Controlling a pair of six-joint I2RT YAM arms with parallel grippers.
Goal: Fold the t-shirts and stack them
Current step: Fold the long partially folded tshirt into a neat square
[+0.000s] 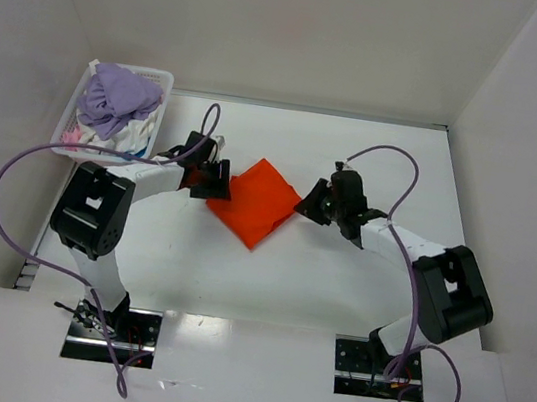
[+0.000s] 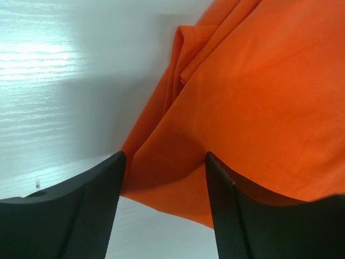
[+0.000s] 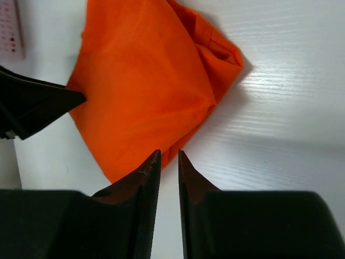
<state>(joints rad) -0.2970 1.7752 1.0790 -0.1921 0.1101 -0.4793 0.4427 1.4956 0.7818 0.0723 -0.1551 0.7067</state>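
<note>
Top external: your orange t-shirt (image 1: 256, 202) folded at frame center, table (image 1: 266, 282) open below it. Left gripper (image 1: 213, 181) jaws spread wide at its left edge; right gripper (image 1: 310, 204) jaws barely apart, empty, at right corner.

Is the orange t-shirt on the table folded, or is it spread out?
Folded. The orange t-shirt lies as a small compact square, and the left wrist view shows several cloth layers stacked at its edge.
</note>
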